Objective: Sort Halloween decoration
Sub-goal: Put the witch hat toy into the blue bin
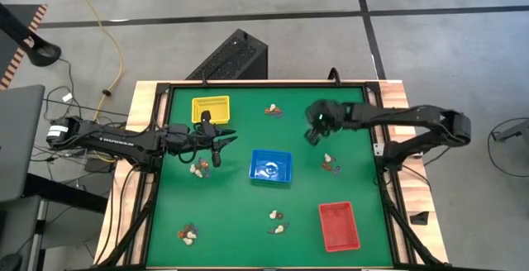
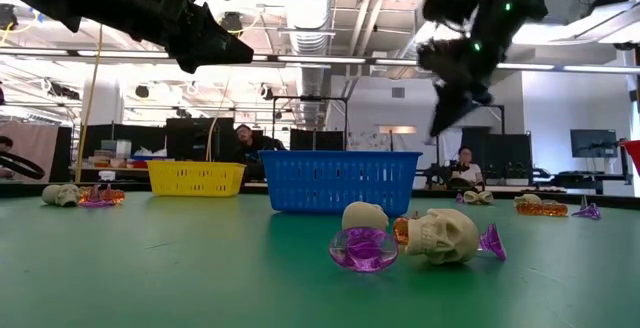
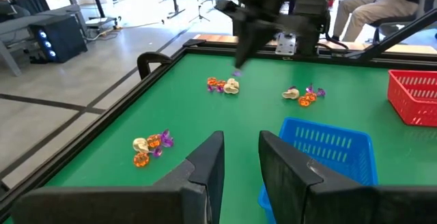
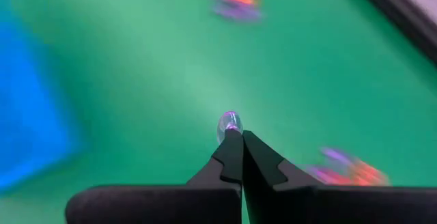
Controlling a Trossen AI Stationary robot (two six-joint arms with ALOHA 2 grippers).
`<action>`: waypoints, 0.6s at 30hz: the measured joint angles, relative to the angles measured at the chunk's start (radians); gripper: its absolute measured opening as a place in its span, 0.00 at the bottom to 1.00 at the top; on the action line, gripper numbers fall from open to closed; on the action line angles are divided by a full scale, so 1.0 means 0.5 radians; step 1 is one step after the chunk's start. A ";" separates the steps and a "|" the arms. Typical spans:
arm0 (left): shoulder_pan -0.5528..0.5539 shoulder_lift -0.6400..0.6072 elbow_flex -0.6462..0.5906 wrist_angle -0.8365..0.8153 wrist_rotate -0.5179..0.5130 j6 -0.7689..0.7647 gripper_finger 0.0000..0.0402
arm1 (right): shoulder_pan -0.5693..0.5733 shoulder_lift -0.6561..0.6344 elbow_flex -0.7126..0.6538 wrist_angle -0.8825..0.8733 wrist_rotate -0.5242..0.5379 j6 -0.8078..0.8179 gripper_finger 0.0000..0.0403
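Two grippers: both raised above the table.
Right gripper (image 4: 235, 136): pinching a tiny purple trinket (image 4: 229, 123).
Left gripper (image 3: 240, 157): fingers narrowly apart, empty.

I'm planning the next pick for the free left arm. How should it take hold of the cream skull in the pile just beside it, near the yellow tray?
From above: the skull lies on the mat, so only its top is free. Close the left gripper across the rounded crown, on the side away from the trinkets touching it; its exact pose I can't tell. The right gripper is shut on a purple trinket.

High overhead, low level (wrists close); all share table (image 1: 231, 213).
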 joint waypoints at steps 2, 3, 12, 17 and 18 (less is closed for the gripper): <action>0.000 0.000 0.000 0.000 -0.001 0.000 0.20 | 0.180 0.059 0.000 0.177 -0.001 -0.029 0.05; 0.000 0.000 0.000 0.001 -0.001 -0.001 0.20 | 0.268 0.095 0.000 0.273 0.000 -0.053 0.05; 0.000 0.000 0.000 0.001 -0.001 -0.016 0.20 | 0.636 0.419 0.000 0.806 -0.070 -0.151 0.06; 0.000 0.000 0.000 0.001 -0.001 -0.024 0.20 | 0.641 0.557 0.000 0.928 -0.231 -0.155 0.11; 0.000 0.000 0.000 0.001 -0.001 -0.024 0.20 | 0.635 0.576 0.000 0.926 -0.237 -0.156 0.12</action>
